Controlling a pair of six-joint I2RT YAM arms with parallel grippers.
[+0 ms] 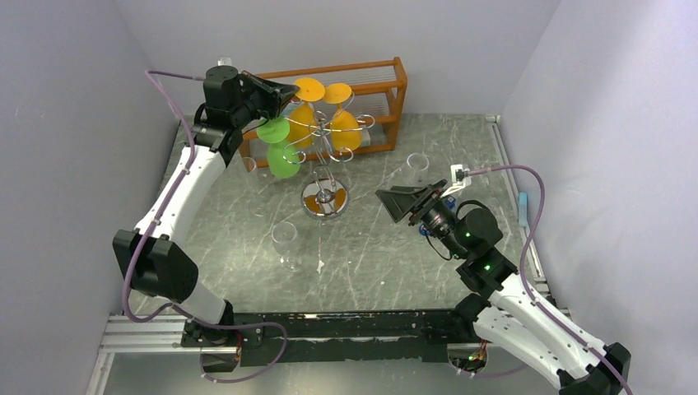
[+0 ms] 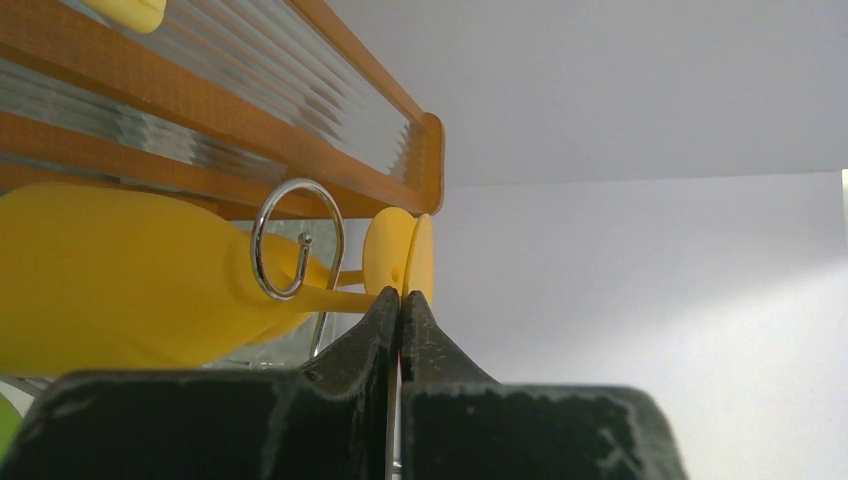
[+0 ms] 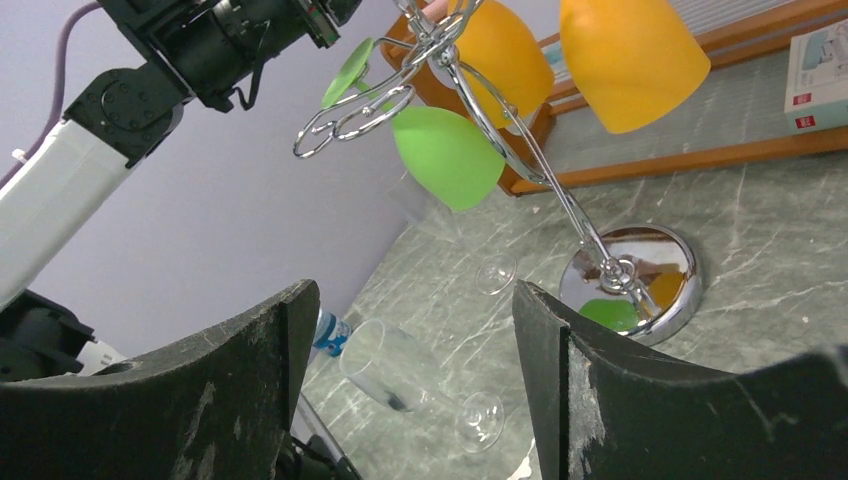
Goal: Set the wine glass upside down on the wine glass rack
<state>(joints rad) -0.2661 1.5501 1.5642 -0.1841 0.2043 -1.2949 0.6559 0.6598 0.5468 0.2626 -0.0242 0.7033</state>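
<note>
The wine glass (image 1: pixel 300 123) is yellow-orange and hangs upside down on the wine glass rack (image 1: pixel 329 169), a silver wire stand with a round shiny base. In the left wrist view its stem passes through a wire loop of the rack (image 2: pixel 262 262), with the bowl (image 2: pixel 120 270) on the left. My left gripper (image 1: pixel 290 90) (image 2: pixel 401 297) is shut, its tips pinching the rim of the glass's foot (image 2: pixel 392 255). My right gripper (image 1: pixel 391 207) (image 3: pixel 412 290) hovers open to the right of the rack's base (image 3: pixel 668 300), holding nothing.
Another orange glass (image 1: pixel 346 130) and one green glass (image 1: pixel 284 160) (image 3: pixel 445 155) hang on the rack. A clear glass (image 1: pixel 284 239) (image 3: pixel 400 365) stands near the table's middle, and another (image 1: pixel 418 164) is at the right. An orange-brown wooden shelf (image 1: pixel 397 99) stands behind the rack.
</note>
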